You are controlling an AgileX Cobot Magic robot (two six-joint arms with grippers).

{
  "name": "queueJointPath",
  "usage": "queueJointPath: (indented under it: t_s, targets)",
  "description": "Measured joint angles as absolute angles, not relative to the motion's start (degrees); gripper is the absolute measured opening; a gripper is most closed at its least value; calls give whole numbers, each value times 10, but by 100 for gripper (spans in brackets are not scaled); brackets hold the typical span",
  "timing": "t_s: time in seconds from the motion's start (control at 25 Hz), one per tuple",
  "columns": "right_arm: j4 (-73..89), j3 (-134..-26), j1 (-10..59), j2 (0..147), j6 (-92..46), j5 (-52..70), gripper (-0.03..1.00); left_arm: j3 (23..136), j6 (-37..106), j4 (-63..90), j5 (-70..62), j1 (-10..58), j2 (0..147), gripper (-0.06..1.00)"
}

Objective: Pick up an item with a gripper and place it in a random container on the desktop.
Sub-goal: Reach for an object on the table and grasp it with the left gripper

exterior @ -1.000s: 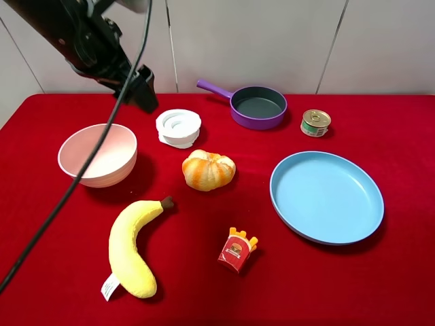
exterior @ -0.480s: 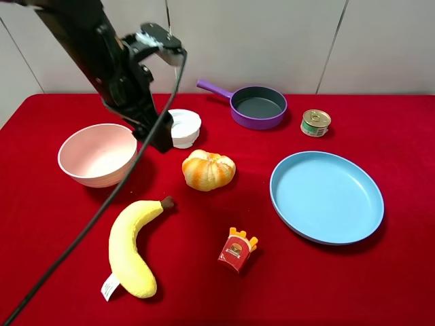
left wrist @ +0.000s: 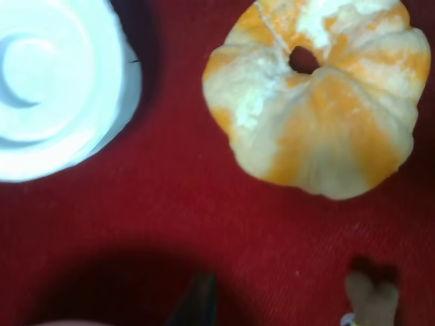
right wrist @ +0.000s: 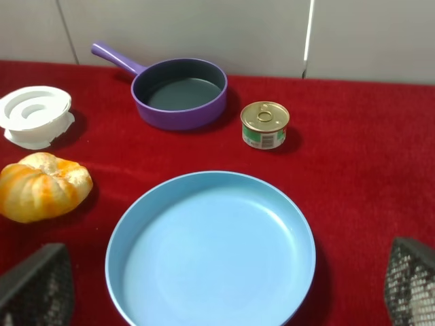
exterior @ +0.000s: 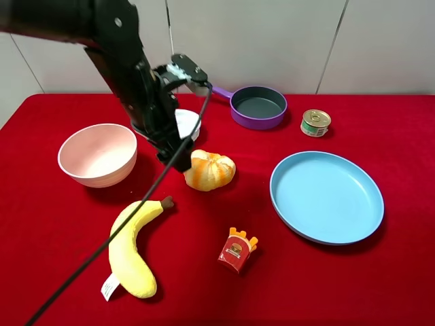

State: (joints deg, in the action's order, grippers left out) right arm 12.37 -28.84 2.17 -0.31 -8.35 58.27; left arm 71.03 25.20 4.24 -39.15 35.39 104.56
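Observation:
The peeled orange lies on the red cloth near the middle; it also shows in the left wrist view (left wrist: 319, 102) and the right wrist view (right wrist: 42, 187). My left gripper (exterior: 171, 155) hangs low just left of the orange, between it and the pale pink bowl (exterior: 102, 178), touching neither. Only one dark fingertip (left wrist: 197, 307) shows in the left wrist view, so its opening is unclear. My right gripper (right wrist: 221, 299) is open and empty, with its fingers wide apart, held high short of the near side of the blue plate; it is out of the exterior view.
A white round lid-like piece (exterior: 188, 122) sits behind the left gripper. A purple pan (exterior: 258, 107) and a small tin can (exterior: 316, 123) stand at the back. The blue plate (exterior: 280, 197) lies at the right. A plush banana (exterior: 132, 248) and a fries packet (exterior: 237, 250) lie in front.
My left arm has swung down and right, from above the pink bowl to just left of the peeled orange. No object has moved.

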Motion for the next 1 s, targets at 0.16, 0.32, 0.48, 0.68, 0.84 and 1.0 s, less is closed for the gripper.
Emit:
queueJointPath:
  t_s: [0.16,0.32,0.48,0.68,0.84,1.0]
  targets:
    - [124,-288,22,-3,-83,582,69,710,256,42,-362,369,1076,90]
    - [124,-288,22,-3,-83,582,69,710,263,42,-339,380,1092,90]
    - [124,-288,22,-3,-83,582,69,711,265,42,-324,389,1101,90]
    - [124,-288,22,-3,-83,582,69,712,267,43,-301,398,1116,90]
    - [125,-288,22,-3,-83,582,69,712,267,43,-281,404,1131,90]
    - [126,-288,22,-3,-83,582,69,716,267,43,-261,408,1150,90]
